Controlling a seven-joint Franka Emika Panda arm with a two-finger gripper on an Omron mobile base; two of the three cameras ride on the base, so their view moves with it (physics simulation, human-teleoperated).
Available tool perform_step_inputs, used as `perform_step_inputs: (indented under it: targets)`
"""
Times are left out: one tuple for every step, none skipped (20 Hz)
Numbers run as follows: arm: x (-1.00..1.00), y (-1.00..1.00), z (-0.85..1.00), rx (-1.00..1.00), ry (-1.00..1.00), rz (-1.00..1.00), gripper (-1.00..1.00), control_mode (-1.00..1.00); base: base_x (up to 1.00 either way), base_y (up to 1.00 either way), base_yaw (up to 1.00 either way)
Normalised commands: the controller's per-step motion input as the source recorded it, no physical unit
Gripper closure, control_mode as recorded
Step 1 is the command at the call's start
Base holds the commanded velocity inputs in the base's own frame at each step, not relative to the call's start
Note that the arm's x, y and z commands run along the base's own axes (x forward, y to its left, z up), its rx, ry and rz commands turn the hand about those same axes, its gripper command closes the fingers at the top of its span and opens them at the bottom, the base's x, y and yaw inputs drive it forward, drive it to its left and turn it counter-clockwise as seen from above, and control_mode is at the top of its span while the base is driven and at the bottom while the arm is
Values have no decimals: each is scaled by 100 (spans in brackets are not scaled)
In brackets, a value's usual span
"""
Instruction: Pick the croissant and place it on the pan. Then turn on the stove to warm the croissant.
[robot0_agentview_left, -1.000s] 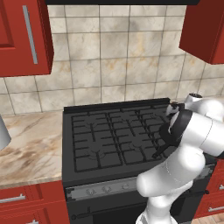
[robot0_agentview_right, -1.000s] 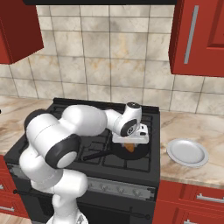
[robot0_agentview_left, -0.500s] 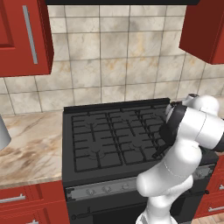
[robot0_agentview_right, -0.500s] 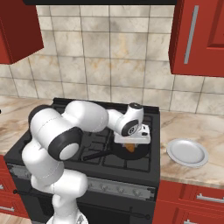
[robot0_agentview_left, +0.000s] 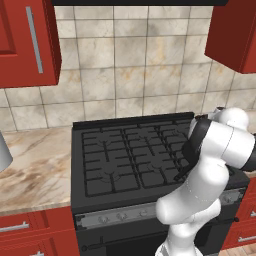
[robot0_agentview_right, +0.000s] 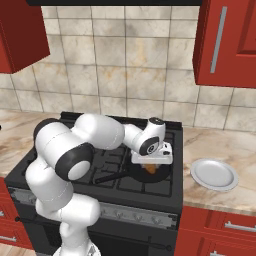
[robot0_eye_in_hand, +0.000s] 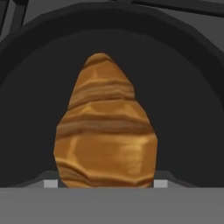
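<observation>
A: How do the jaws stand?

B: Hard to settle. In the hand view the croissant sits right between the two tips, which peek out at its lower left and lower right; whether they press it or merely flank it, I cannot tell.

A: Start with the left base view, then.

B: The stove spans the middle, its black grates bare on the near side; a silver knob strip runs along its front; the white arm rises at the lower right and bends over the stove's right edge, its body hiding the hand; red cabinets hang at the upper left and upper right; marble counter lies to the stove's left.

A: And the right base view?

B: The arm reaches from the lower left across the stove; the gripper points down over the pan, which sits on the stove's front right area with its handle pointing left; the croissant shows as an orange spot just under the hand, inside the pan's rim; whether it rests on the pan floor I cannot tell; a white plate lies on the counter to the stove's right, apart from the pan.

A: The hand view?

B: The croissant fills the centre, narrow end up, brown ridges across it; the pan curves dark all round it.
</observation>
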Motion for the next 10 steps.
perform_step_inputs:
  targets:
    - [0, 0, 0, 0, 0, 0, -100, -100, 0, 0, 0]
    - [0, 0, 0, 0, 0, 0, -100, -100, 0, 0, 0]
    - [0, 0, 0, 0, 2, 0, -100, -100, 0, 0, 0]
    - [0, 0, 0, 0, 5, 0, -100, -100, 0, 0, 0]
    - [0, 0, 0, 0, 7, 0, -100, -100, 0, 0, 0]
    - [0, 0, 0, 0, 9, 0, -100, -100, 0, 0, 0]
    - [0, 0, 5, 0, 9, 0, -100, -100, 0, 0, 0]
    - [0, 0, 14, 0, 8, 0, -100, -100, 0, 0, 0]
    - [0, 0, 19, 0, 7, 0, -100, -100, 0, 0, 0]
    - [0, 0, 27, 0, 7, 0, -100, -100, 0, 0, 0]
